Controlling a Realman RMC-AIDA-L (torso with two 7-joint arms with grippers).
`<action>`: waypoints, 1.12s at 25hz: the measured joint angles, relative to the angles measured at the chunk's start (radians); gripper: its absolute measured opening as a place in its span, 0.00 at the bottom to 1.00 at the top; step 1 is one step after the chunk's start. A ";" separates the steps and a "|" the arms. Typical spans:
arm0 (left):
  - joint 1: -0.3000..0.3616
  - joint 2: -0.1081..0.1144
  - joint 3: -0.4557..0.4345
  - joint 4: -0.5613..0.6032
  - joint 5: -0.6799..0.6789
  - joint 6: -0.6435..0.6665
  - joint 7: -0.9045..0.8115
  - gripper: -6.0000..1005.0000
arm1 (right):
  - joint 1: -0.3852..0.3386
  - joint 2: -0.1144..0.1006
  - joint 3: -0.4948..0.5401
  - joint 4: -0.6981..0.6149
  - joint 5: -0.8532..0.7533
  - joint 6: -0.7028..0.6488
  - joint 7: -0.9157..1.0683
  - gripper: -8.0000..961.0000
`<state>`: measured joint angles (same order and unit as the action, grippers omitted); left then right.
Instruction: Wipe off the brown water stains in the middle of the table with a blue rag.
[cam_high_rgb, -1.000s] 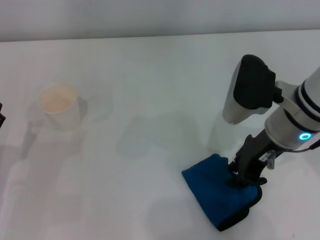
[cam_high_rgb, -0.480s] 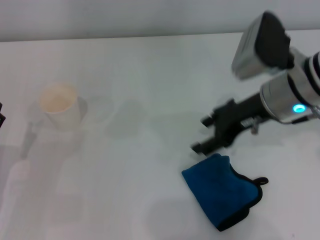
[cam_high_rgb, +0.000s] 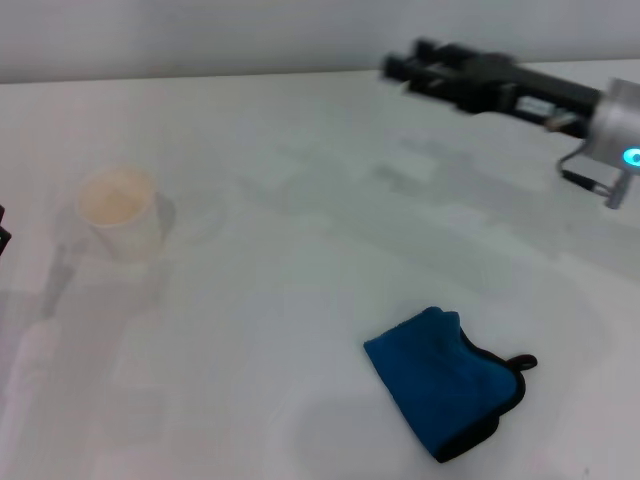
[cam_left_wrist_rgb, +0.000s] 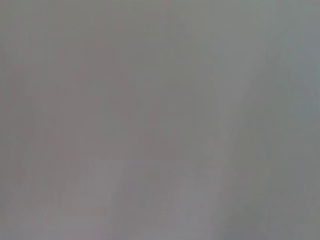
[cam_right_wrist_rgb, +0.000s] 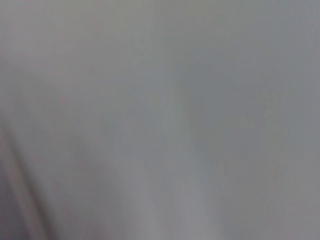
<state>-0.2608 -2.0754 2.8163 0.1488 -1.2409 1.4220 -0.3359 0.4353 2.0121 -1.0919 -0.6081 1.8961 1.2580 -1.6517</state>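
Since a second ago my right gripper swung off to 1 o'clock, empty, opening unclear; soft, light rag lies free, best pinched mid-fold.

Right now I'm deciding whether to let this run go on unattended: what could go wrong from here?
1. The right gripper is raised far from the blue rag, which lies loose on the table; wiping could stall.
2. No brown stain shows mid-table, so I cannot judge whether the wipe is done.
3. A cup stands on the left; a wide sweep might tip it.
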 joint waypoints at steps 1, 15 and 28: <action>0.000 0.000 0.000 0.000 0.000 0.000 0.000 0.89 | -0.009 0.001 0.027 0.038 0.046 0.000 -0.070 0.84; 0.007 -0.002 0.000 0.000 -0.001 0.001 0.000 0.89 | -0.045 0.007 0.215 0.535 0.525 -0.075 -1.035 0.84; 0.012 -0.005 0.000 0.010 -0.021 -0.001 0.000 0.89 | -0.043 0.008 0.226 0.543 0.527 -0.136 -1.038 0.83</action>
<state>-0.2484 -2.0801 2.8163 0.1592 -1.2622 1.4210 -0.3359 0.3921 2.0200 -0.8659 -0.0656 2.4228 1.1223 -2.6893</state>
